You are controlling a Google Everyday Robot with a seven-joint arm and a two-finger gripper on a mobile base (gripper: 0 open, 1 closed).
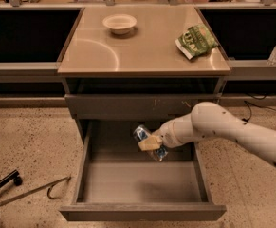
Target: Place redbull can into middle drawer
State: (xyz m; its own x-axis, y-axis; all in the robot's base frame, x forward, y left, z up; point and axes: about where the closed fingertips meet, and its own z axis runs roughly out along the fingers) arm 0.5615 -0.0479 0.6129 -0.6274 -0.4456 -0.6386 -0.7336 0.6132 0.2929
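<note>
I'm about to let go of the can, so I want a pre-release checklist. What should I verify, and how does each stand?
1. Middle drawer pulled open: ok.
2. Gripper, above the drawer's rear part, shut on the redbull can: ok.
3. Can inside the drawer's walls: ok.
4. Its floor below the can bare: ok.
5. Can upright: not ok, tilted.
6. Can low enough to drop: cannot tell.

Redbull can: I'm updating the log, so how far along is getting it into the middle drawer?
Done: the middle drawer is pulled out, and the tool is shut on the redbull can. In hand: the can hangs tilted over the back of the drawer's tray, apparently clear of its floor. Left: lower it in and release.
</note>
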